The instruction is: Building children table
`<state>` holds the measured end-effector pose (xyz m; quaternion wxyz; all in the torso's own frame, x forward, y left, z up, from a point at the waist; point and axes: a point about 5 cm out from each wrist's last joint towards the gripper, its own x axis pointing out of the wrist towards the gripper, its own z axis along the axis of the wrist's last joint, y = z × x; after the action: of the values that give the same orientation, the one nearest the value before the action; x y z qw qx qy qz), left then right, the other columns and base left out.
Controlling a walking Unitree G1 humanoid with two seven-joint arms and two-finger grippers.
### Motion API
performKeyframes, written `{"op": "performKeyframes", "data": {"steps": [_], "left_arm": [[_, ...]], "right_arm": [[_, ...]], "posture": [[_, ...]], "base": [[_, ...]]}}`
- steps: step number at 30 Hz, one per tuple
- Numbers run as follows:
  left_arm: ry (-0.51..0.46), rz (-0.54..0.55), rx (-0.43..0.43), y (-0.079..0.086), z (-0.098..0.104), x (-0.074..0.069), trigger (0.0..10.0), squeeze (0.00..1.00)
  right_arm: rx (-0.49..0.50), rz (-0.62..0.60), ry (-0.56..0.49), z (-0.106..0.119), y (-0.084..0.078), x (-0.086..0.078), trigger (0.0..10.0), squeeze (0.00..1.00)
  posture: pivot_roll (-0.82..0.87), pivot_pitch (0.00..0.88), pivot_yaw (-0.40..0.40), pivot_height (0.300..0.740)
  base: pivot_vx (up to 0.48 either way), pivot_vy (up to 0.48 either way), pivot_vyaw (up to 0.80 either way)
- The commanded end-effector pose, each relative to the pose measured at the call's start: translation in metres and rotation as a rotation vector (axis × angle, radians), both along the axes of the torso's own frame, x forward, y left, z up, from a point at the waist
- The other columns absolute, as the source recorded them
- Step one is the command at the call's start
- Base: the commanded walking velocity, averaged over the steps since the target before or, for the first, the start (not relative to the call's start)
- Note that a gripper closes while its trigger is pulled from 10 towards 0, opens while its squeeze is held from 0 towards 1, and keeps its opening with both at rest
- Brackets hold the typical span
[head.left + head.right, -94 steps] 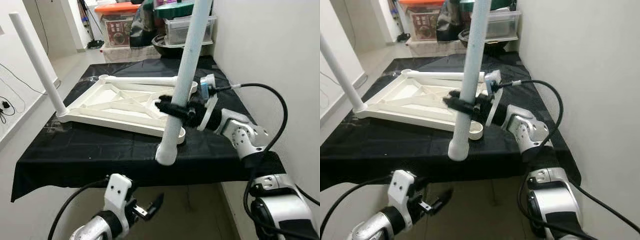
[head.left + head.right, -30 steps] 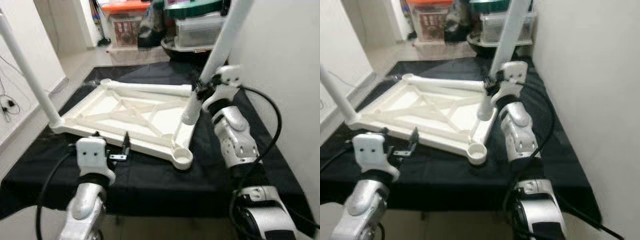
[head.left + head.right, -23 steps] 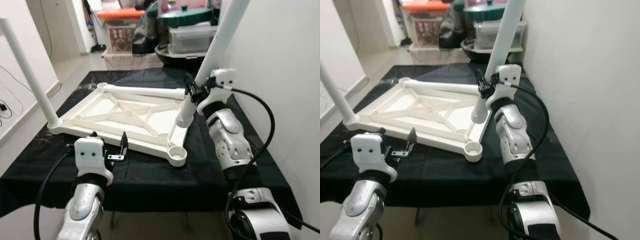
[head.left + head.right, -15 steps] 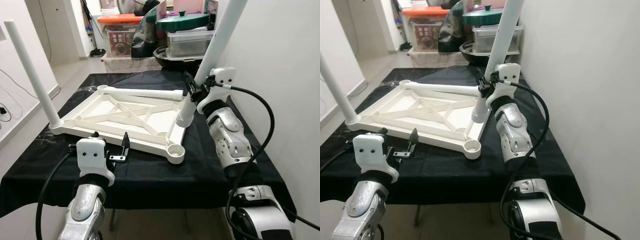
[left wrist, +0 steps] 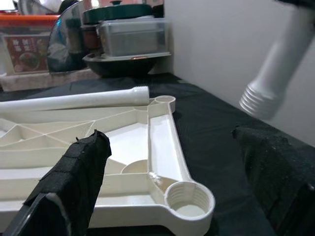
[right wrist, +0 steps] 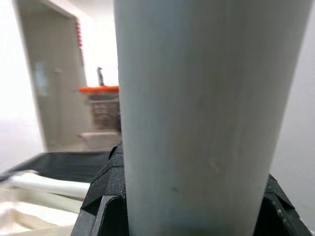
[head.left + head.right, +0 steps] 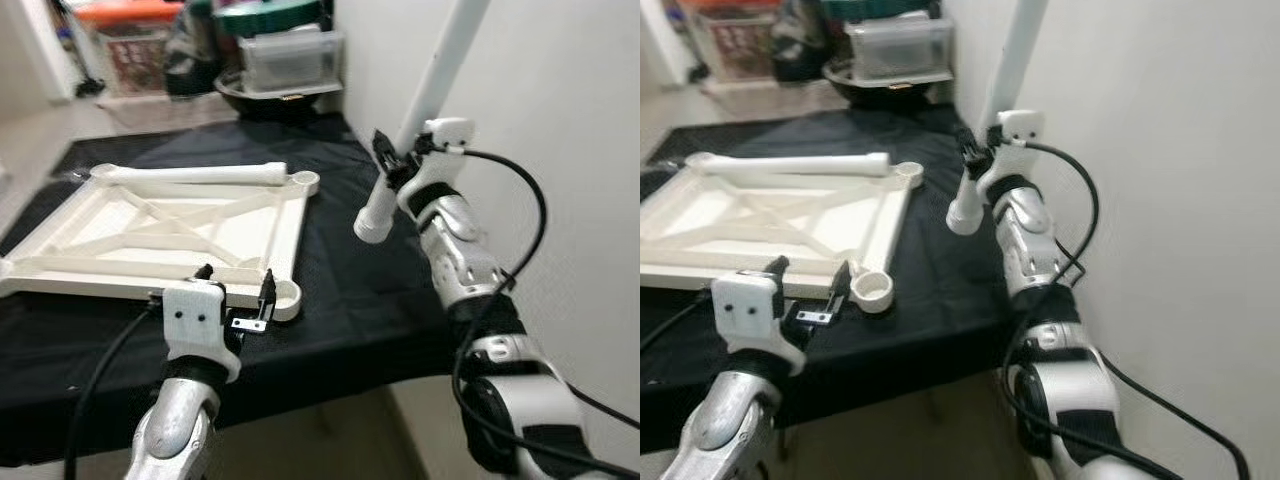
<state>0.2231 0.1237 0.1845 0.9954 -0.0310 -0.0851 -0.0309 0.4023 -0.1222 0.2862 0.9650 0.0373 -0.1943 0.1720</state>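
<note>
My right gripper [image 7: 392, 165] clamps a white table leg [image 7: 432, 95], tilted, threaded end low, held above the black tablecloth [image 7: 340, 260] right of the inverted white tabletop frame [image 7: 160, 225]. My left gripper [image 7: 235, 297], fingers spread apart, hovers near the frame's near-right threaded socket [image 5: 187, 199].

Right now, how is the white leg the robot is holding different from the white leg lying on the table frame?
The held leg is up in the air, tilted, clamped by the right end effector; the lying leg rests flat along the far edge of the table frame, with nothing gripping it. The held leg's threaded end hangs free over the black cloth. Both are plain white round tubes.
</note>
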Motion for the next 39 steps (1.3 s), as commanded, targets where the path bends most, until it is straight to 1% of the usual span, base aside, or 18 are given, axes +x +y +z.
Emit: {"op": "performKeyframes", "data": {"steps": [1, 2, 5, 10, 11, 15, 17, 20, 21, 22, 23, 25, 26, 29, 30, 34, 37, 39], "left_arm": [[0.009, 0.013, 0.017, 0.003, 0.0, -0.003, 10.0, 0.0], [0.009, 0.013, 0.017, 0.003, 0.0, -0.003, 10.0, 0.0], [0.011, 0.018, 0.017, 0.004, 0.002, -0.005, 10.0, 0.0], [0.011, 0.014, 0.019, 0.003, 0.005, -0.009, 10.0, 0.0], [0.009, 0.012, 0.015, 0.001, 0.007, -0.01, 10.0, 0.0], [0.008, 0.011, 0.001, -0.003, 0.009, -0.014, 10.0, 0.0], [0.017, 0.012, -0.002, -0.006, 0.009, -0.018, 10.0, 0.0], [0.018, 0.013, -0.002, -0.006, 0.009, -0.019, 10.0, 0.0], [0.021, 0.014, -0.004, -0.006, 0.009, -0.02, 10.0, 0.0], [0.025, 0.016, -0.004, -0.006, 0.009, -0.022, 10.0, 0.0], [0.025, 0.016, -0.004, -0.006, 0.009, -0.022, 10.0, 0.0], [0.034, 0.018, -0.006, -0.005, 0.009, -0.024, 10.0, 0.0], [0.038, 0.017, -0.007, -0.006, 0.009, -0.026, 10.0, 0.0], [0.038, 0.017, -0.007, -0.006, 0.009, -0.026, 10.0, 0.0], [0.041, 0.017, -0.007, -0.006, 0.01, -0.027, 10.0, 0.0], [0.059, 0.015, -0.01, -0.008, 0.009, -0.033, 10.0, 0.0], [0.063, 0.012, -0.009, -0.008, 0.009, -0.034, 10.0, 0.0], [0.068, 0.005, -0.008, -0.009, 0.009, -0.036, 10.0, 0.0]], "right_arm": [[0.012, 0.082, 0.009, 0.004, 0.012, 0.003, 10.0, 0.0], [0.012, 0.082, 0.009, 0.004, 0.012, 0.003, 10.0, 0.0], [0.012, 0.258, 0.078, 0.01, 0.023, 0.008, 10.0, 0.0], [-0.034, 0.331, 0.098, 0.015, 0.026, 0.011, 10.0, 0.0], [-0.033, 0.351, 0.105, 0.019, 0.026, 0.011, 10.0, 0.0], [-0.004, 0.41, 0.118, 0.028, 0.026, 0.012, 10.0, 0.0], [-0.009, 0.476, 0.117, 0.033, 0.027, 0.011, 10.0, 0.0], [-0.003, 0.504, 0.115, 0.035, 0.027, 0.01, 10.0, 0.0], [0.02, 0.562, 0.108, 0.038, 0.027, 0.008, 10.0, 0.0], [0.042, 0.665, 0.096, 0.042, 0.027, 0.005, 10.0, 0.0], [0.042, 0.665, 0.096, 0.042, 0.027, 0.005, 10.0, 0.0], [0.055, 0.805, 0.079, 0.045, 0.027, -0.001, 10.0, 0.0], [0.024, 0.84, 0.073, 0.043, 0.028, -0.002, 10.0, 0.0], [0.024, 0.84, 0.073, 0.043, 0.028, -0.002, 10.0, 0.0], [-0.003, 0.864, 0.075, 0.041, 0.029, -0.004, 10.0, 0.0], [-0.135, 1.033, 0.031, 0.032, 0.041, -0.013, 10.0, 0.0], [-0.157, 1.045, 0.032, 0.03, 0.044, -0.014, 10.0, 0.0], [-0.193, 1.046, 0.023, 0.029, 0.047, -0.015, 10.0, 0.0]], "posture": [[-0.02, 0.15, 0.029, 0.74], [-0.02, 0.15, 0.029, 0.74], [0.01, 0.168, 0.038, 0.74], [0.02, 0.184, 0.025, 0.74], [0.03, 0.194, 0.007, 0.74], [0.02, 0.206, -0.004, 0.74], [0.03, 0.217, -0.021, 0.74], [0.03, 0.217, -0.021, 0.74], [0.03, 0.22, -0.024, 0.74], [0.03, 0.223, -0.028, 0.74], [0.03, 0.223, -0.028, 0.74], [0.04, 0.226, -0.026, 0.74], [0.04, 0.228, -0.026, 0.74], [0.04, 0.228, -0.026, 0.74], [0.05, 0.23, -0.027, 0.74], [0.06, 0.239, -0.012, 0.74], [0.07, 0.24, -0.01, 0.74], [0.07, 0.241, -0.006, 0.74]], "base": [[0.0, 0.0, 0.0], [0.0, 0.0, 0.0], [0.0, 0.0, 0.0], [0.0, 0.0, 0.0], [0.0, 0.0, 0.0], [0.0, 0.0, 0.0], [0.0, 0.0, 0.0], [0.0, 0.0, 0.0], [0.0, 0.0, 0.0], [0.0, 0.0, 0.0], [0.0, 0.0, 0.0], [0.0, 0.0, 0.0], [0.0, 0.0, 0.0], [0.0, 0.0, 0.0], [0.0, 0.0, 0.0], [0.0, 0.0, 0.0], [0.0, 0.0, 0.0], [0.0, 0.0, 0.0]]}}
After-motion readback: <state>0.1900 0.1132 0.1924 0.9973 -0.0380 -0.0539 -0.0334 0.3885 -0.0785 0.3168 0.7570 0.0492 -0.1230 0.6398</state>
